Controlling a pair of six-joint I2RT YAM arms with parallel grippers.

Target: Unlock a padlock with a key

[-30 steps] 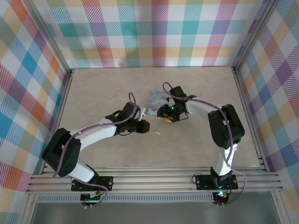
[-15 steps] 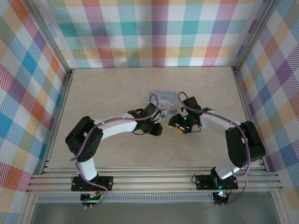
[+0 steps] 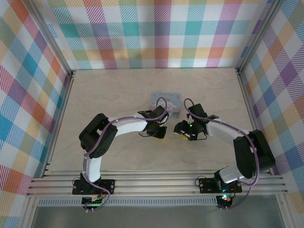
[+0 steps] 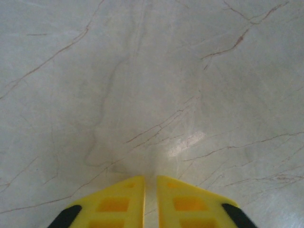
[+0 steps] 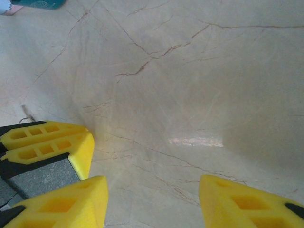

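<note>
top cam / surface: table [image 3: 109, 95], pale beige stone-look top with faint veins
top cam / room: plaid walls [image 3: 156, 33] in pastel checks on three sides; metal rails [image 3: 156, 186] along the table's near edge
top cam / tin: tin [image 3: 167, 99], pale blue, lies flat about mid-table, slightly toward the far edge; lid print too small to read
top cam / left gripper: left gripper [image 3: 160, 133] low over the table on the near side of the tin, below its left half; finger state unclear from up here
top cam / right gripper: right gripper [image 3: 182, 133] by the tin's near right corner, facing the left gripper across a small gap
top cam / padlock: cannot tell where it is, too small or covered
left wrist / surface: beige top, thin brown veins, soft glare patch right of centre
left wrist / left gripper: left gripper [image 4: 150, 183], yellow fingers pressed nearly together; thin slit between them, nothing seen in it
right wrist / surface: beige top, branching brown veins, glare streak mid-frame
right wrist / right gripper: right gripper [image 5: 153, 190], yellow fingers spread wide, bare table between them
right wrist / left gripper: its fingers come in from the left, lying tight together, with a grey pad below
right wrist / small item: thin grey thing [image 5: 26, 114] on the table just beyond those fingers; too small to identify
right wrist / tin: teal-blue edge at the top left corner
</note>
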